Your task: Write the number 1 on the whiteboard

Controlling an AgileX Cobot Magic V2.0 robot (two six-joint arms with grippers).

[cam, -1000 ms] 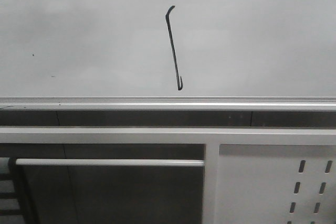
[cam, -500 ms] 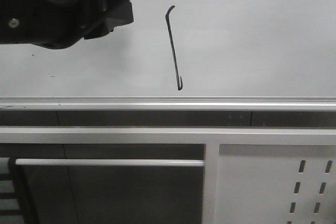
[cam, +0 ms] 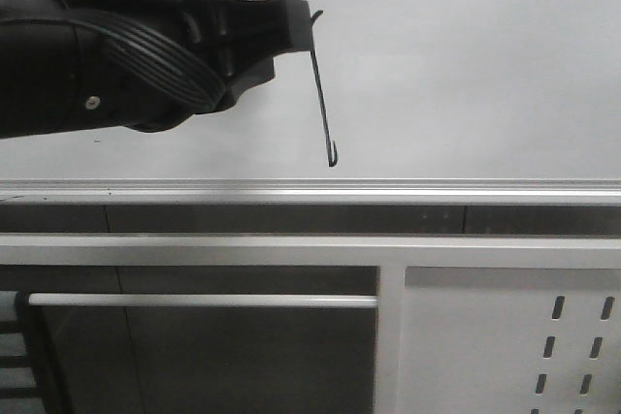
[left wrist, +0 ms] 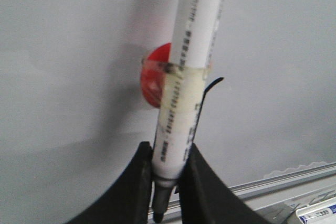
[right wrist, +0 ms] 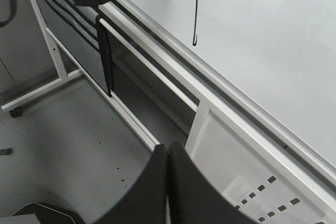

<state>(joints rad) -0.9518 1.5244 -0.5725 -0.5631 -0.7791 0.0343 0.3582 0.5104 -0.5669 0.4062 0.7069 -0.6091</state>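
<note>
The whiteboard (cam: 466,65) fills the upper half of the front view, with a silver rail (cam: 408,186) along its lower edge. The number 1 (cam: 324,94) is a thin black slanted stroke with a small hook at its foot. It also shows in the right wrist view (right wrist: 196,9). My left gripper (left wrist: 169,153) is shut on a white marker pen (left wrist: 184,77), whose black tip (left wrist: 160,208) sits between the fingers. The left arm (cam: 116,55) is beside the stroke's top. My right gripper (right wrist: 168,166) is shut and empty, low in front of the frame.
A white perforated metal panel (cam: 505,336) sits below the rail on the right, with a white crossbar (cam: 194,301) to its left. Something red (left wrist: 152,80) is taped to the marker. Grey floor (right wrist: 63,140) and the stand's leg (right wrist: 52,51) lie under the right gripper.
The left arm has come in from the upper left and moved right, up to the top of the stroke. The marker now shows above it. The stroke looks the same.
</note>
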